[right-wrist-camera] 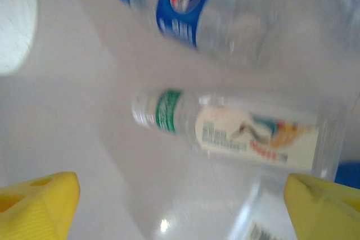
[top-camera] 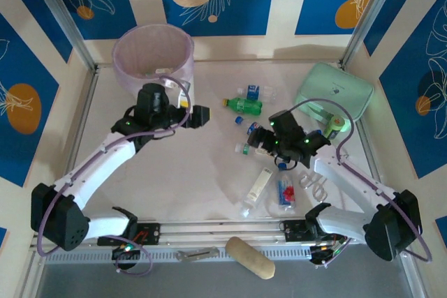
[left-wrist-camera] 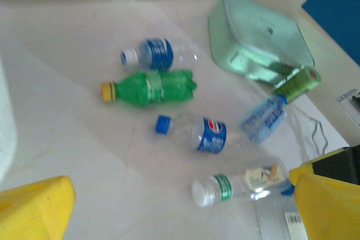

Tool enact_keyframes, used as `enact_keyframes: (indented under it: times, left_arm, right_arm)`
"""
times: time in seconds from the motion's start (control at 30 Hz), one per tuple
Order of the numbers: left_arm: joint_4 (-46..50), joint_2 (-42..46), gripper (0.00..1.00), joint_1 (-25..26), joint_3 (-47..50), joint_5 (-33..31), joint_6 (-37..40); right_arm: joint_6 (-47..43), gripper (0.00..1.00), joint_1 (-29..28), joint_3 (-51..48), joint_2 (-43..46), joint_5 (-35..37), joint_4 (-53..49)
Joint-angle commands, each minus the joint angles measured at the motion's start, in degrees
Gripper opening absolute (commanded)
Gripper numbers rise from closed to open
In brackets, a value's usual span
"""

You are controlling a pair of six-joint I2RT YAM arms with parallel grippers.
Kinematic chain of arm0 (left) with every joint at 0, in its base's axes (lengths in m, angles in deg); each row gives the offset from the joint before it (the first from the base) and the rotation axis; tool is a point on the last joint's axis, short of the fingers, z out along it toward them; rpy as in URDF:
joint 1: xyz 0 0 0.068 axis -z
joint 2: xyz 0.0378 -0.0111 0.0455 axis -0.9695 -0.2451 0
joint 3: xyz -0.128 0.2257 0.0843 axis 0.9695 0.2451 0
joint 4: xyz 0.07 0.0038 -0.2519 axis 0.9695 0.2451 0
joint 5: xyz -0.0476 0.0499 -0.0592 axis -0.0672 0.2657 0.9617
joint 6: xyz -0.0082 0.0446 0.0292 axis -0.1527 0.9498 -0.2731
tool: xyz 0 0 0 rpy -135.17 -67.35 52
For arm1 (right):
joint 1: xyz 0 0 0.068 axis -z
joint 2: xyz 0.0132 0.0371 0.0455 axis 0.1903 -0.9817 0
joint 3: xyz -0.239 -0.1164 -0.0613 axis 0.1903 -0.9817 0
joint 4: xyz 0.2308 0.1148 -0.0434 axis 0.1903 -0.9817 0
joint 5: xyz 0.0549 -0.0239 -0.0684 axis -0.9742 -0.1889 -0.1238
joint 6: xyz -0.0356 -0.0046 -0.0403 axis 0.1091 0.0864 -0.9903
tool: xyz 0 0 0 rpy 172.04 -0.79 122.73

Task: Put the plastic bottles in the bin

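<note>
The bin [top-camera: 152, 57], cream with a pale pink liner, stands at the back left. My left gripper [top-camera: 200, 115] hangs open just right of it, nothing between its yellow fingers [left-wrist-camera: 35, 211]. Its view takes in several bottles: one with a blue label [left-wrist-camera: 157, 53], a green one [left-wrist-camera: 149, 87], a Pepsi one [left-wrist-camera: 199, 133] and a cream-labelled one [left-wrist-camera: 242, 184]. My right gripper [top-camera: 257, 143] is open low over the pile. The cream-labelled bottle [right-wrist-camera: 236, 130] lies just beyond its fingers [right-wrist-camera: 39, 206], the Pepsi bottle [right-wrist-camera: 191, 15] farther on. More bottles [top-camera: 260, 185] lie nearer the front.
A mint-green zip pouch [top-camera: 334, 92] lies at the back right, with a green can-like object [left-wrist-camera: 298, 82] beside it. A tan oblong object [top-camera: 250, 257] rests on the front rail. Wire clips [top-camera: 314, 185] lie near the right arm. Bare table stretches between the arms.
</note>
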Motion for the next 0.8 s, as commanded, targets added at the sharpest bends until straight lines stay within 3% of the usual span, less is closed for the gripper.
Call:
enact_keyframes:
  times: [0.0,0.17,0.3,0.77]
  left_arm:
    - [-8.21,3.03,1.0,0.55,4.59,1.57,-2.09]
    - [-15.06,2.99,1.0,0.91,12.21,1.06,-5.31]
    - [-20.38,2.25,1.0,1.01,17.46,1.52,-9.05]
    - [-22.39,1.19,1.0,1.63,20.99,0.21,-9.42]
  right_arm:
    - [7.31,0.94,-5.12,0.82,-0.8,4.88,-10.11]
    - [14.23,0.91,-10.6,0.96,-2.41,7.68,-15.6]
    - [17.31,0.9,-11.74,0.48,-4.23,6.31,-16.88]
    - [22.02,0.89,-12.36,-3.41,-13.86,1.1,-6.03]
